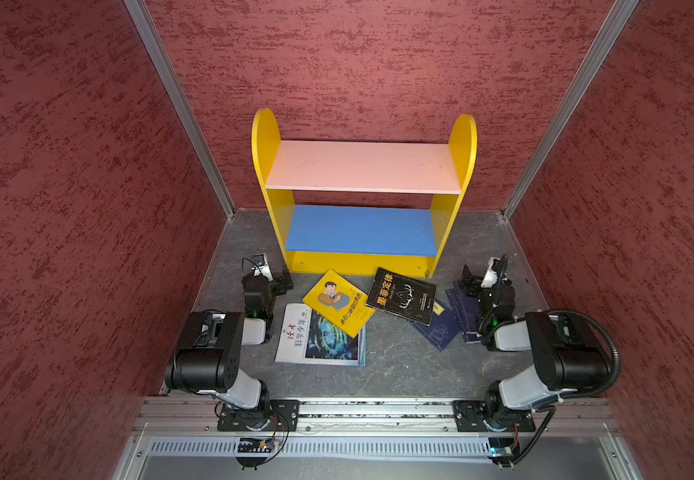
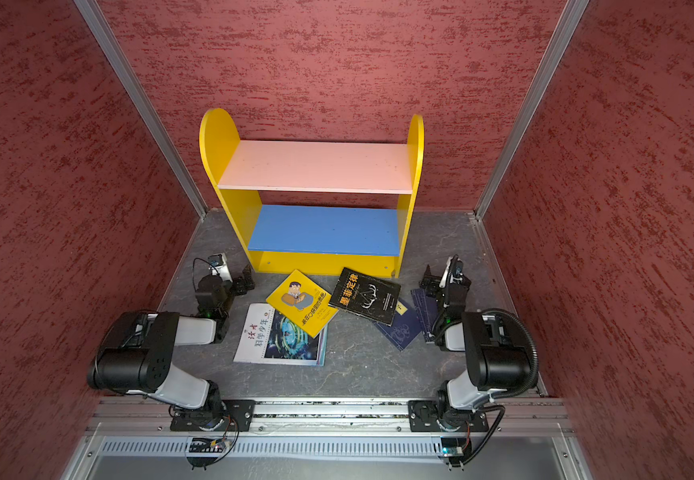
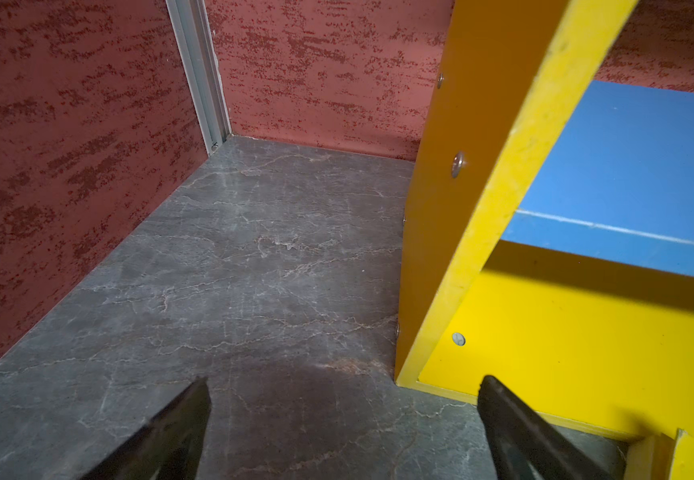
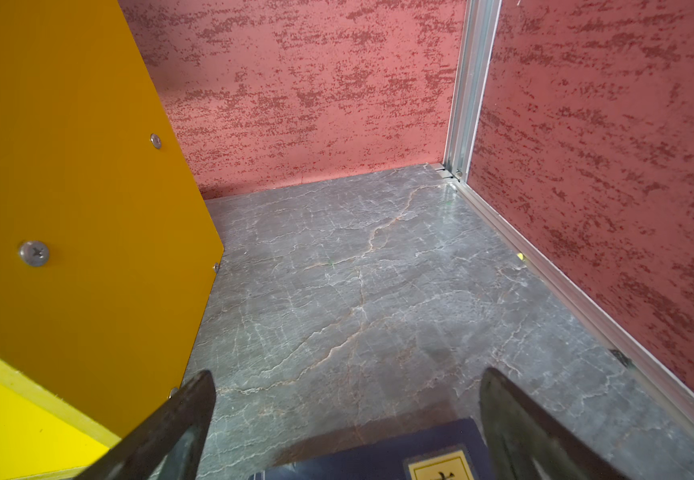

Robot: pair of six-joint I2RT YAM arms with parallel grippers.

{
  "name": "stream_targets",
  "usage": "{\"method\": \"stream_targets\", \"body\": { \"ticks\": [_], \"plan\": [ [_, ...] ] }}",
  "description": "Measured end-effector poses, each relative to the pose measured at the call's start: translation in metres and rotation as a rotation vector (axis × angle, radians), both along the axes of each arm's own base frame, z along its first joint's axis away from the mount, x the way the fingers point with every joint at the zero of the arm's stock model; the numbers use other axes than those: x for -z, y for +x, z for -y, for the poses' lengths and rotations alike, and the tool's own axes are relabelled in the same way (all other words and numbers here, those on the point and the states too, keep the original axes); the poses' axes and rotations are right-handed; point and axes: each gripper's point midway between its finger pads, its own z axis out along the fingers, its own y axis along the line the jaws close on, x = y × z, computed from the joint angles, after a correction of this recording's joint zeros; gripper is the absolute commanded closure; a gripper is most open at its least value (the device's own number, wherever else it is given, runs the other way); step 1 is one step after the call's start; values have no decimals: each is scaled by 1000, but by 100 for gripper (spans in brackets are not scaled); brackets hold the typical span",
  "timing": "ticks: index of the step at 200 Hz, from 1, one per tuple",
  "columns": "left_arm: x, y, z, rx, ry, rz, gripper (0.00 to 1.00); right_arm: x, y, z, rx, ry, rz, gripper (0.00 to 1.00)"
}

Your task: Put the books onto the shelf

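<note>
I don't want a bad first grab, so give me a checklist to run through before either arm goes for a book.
1. Jaws of left gripper open and empty: ok.
2. Jaws of right gripper open and empty: ok.
3. pink upper board and blue lower board of the shelf bare: ok.
4. Every book lying free: not ok; yellow book overlaps white magazine, black book overlaps navy book.
5. Outline of second navy book clear: cannot tell; right arm hides part.
</note>
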Motion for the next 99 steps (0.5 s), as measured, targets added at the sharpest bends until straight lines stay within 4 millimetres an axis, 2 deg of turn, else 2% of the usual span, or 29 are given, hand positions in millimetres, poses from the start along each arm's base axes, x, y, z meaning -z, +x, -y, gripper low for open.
{"method": "stream_targets", "body": {
  "ticks": [47, 65, 83, 99],
  "plan": [
    [0, 0, 0, 0, 0, -5, 1, -1, 0, -2, -12, -3, -2, 1],
    [-3, 3, 0, -2, 1, -26, 1, -8, -1, -6, -36, -7, -16, 1],
    [-22, 11, -2, -11, 1, -37, 1, -37, 6, -9, -55, -4, 10, 1],
    [-53, 18, -2, -15, -16, -7, 1, -73, 11, -13, -80, 13, 70, 1]
  ]
}}
